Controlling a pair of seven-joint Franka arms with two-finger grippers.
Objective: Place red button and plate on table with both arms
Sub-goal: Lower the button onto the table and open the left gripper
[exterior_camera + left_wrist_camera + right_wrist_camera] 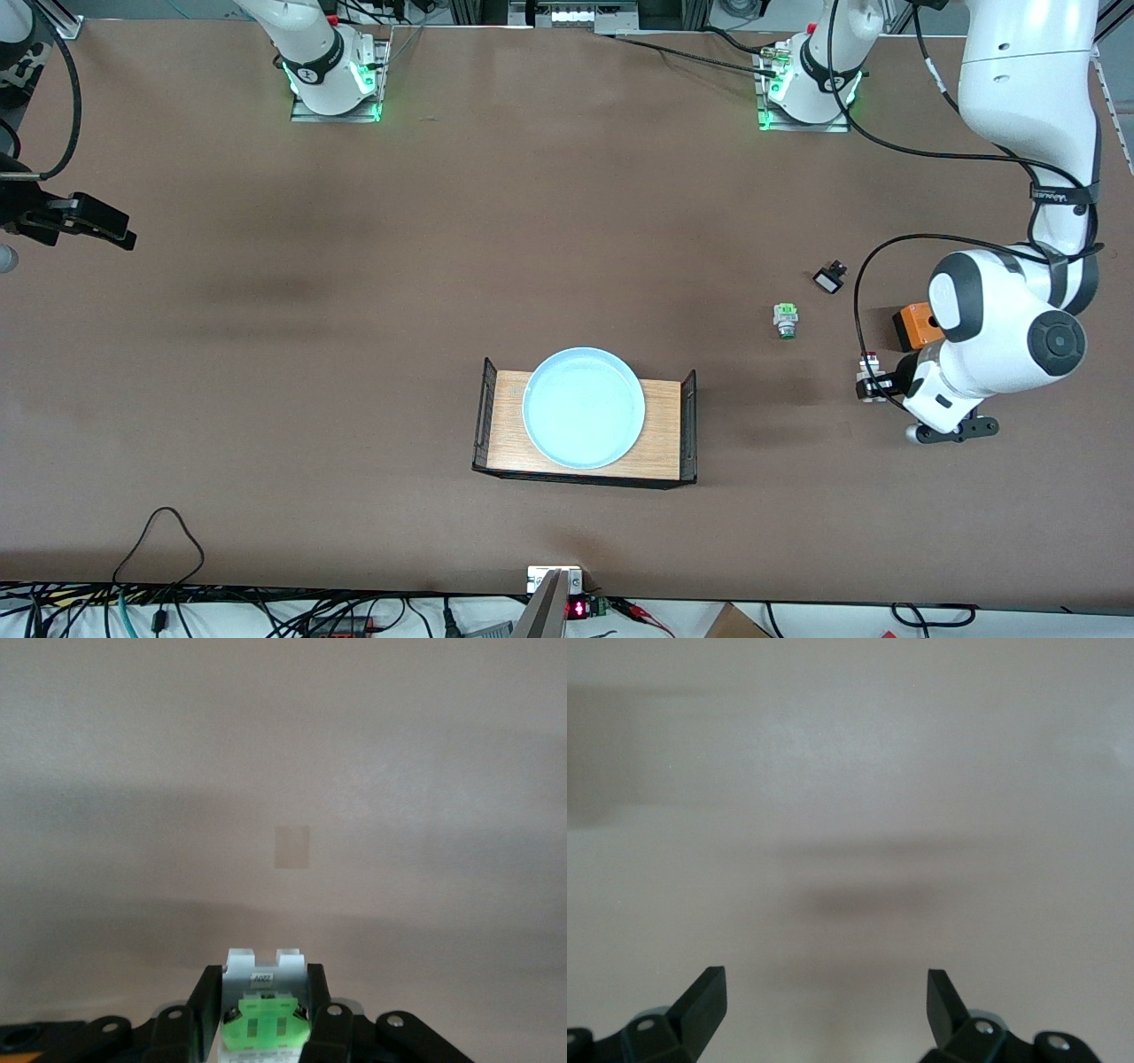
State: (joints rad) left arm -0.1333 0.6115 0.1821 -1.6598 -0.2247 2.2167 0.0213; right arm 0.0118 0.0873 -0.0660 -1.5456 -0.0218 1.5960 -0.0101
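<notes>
The right gripper (89, 221) hangs over bare worktop (354, 310) at the right arm's end, waiting; its 2 fingers (704, 1001) stand wide apart with nothing between them. Toward the middle, the plate (584, 407) lies on a light-wood tray (666, 425) with black wire ends, near the front camera. Toward the left arm's end, a green-capped button (785, 320) stands on the worktop, with a small black-and-white part (830, 278) near it, farther from the camera. The left gripper (873, 379) is clamped on the red button (264, 1014), green block showing between its fingers (205, 1001), low over the worktop beside an orange box (912, 326).
</notes>
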